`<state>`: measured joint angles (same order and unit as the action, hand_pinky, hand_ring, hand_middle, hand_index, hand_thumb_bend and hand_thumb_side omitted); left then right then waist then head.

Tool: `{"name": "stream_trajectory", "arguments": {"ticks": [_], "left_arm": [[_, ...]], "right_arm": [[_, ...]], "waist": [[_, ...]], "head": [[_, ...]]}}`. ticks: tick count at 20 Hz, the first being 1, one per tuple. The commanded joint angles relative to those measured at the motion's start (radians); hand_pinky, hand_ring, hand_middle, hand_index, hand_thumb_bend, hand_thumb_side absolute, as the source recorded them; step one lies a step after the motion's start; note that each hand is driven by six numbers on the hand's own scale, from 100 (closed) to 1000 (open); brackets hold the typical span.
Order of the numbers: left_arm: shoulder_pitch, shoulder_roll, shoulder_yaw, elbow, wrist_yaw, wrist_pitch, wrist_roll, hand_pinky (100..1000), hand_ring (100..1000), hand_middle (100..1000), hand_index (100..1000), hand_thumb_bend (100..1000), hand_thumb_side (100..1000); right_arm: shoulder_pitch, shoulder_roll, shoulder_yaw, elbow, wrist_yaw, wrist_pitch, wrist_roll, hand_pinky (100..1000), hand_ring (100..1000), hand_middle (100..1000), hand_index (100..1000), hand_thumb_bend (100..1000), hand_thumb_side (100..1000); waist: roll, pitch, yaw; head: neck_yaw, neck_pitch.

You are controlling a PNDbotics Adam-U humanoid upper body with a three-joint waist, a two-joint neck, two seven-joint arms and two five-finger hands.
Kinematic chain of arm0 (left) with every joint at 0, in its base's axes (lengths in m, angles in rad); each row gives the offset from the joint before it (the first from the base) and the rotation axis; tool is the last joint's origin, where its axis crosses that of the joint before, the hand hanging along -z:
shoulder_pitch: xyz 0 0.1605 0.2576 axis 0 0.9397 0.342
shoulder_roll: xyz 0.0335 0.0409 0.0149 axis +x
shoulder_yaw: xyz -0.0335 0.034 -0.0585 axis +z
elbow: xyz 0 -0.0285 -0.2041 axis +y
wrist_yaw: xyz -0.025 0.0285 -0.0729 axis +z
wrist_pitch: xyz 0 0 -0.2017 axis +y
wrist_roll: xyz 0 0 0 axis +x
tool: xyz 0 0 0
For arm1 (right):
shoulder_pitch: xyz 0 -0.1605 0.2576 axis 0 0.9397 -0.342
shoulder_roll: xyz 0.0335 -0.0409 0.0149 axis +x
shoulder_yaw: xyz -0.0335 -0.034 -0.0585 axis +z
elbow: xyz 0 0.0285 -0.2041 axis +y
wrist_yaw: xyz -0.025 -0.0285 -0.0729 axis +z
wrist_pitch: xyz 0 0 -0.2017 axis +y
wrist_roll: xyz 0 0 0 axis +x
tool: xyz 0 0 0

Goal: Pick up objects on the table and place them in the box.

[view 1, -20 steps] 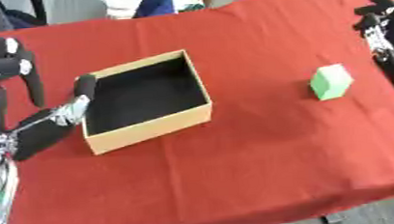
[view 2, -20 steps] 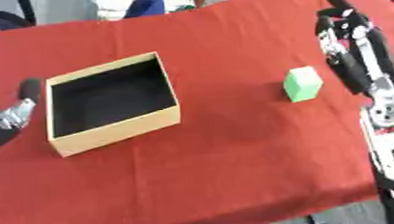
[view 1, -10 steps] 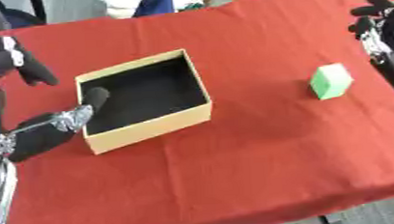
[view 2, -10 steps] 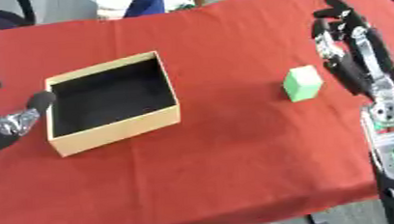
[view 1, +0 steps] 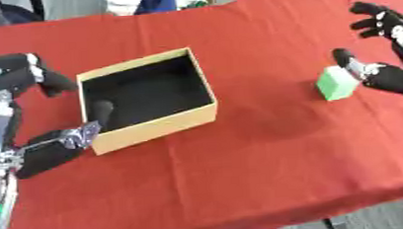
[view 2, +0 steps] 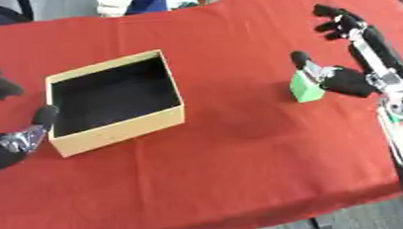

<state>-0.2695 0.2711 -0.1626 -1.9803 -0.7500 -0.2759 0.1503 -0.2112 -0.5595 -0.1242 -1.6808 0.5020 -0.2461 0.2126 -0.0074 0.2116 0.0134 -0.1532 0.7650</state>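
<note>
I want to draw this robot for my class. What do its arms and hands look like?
Both are mostly black with shiny silver parts. The left hand has black fingertips and a silver metal piece on the thumb, and its arm is a thin silver bar with black padding. The right hand has a black palm and black fingers; its arm is silver with a round joint and a bit of green lower down.

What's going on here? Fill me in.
The robot is clearing a red table into a box. Its right hand has come in beside the green block, thumb at the block's far side, fingers open and not yet closed round it. The left hand sits open at the box's near left corner. The box looks empty.
</note>
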Motion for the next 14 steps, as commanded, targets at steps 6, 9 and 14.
{"name": "stream_trajectory", "arguments": {"ticks": [6, 9, 14], "left_arm": [[0.033, 0.016, 0.058, -0.02, 0.113, 0.056, 0.069, 573, 359, 367, 524, 227, 368], [0.048, 0.021, 0.078, -0.02, 0.155, 0.068, 0.071, 574, 359, 368, 527, 182, 388], [0.06, 0.028, 0.107, -0.02, 0.229, 0.072, 0.046, 580, 367, 377, 537, 153, 415]], "right_arm": [[-0.05, -0.213, 0.134, 0.158, 0.02, -0.061, 0.112, 789, 845, 953, 1000, 394, 625], [-0.068, -0.281, 0.173, 0.2, -0.018, -0.084, 0.154, 794, 852, 966, 1000, 399, 618], [-0.075, -0.395, 0.19, 0.218, -0.092, -0.107, 0.217, 797, 854, 969, 1000, 403, 629]], "waist": [[-0.015, -0.005, 0.018], [-0.02, -0.002, 0.028], [-0.023, 0.003, 0.04]], "head": [[-0.025, 0.005], [-0.032, 0.005], [-0.04, 0.005]]}}
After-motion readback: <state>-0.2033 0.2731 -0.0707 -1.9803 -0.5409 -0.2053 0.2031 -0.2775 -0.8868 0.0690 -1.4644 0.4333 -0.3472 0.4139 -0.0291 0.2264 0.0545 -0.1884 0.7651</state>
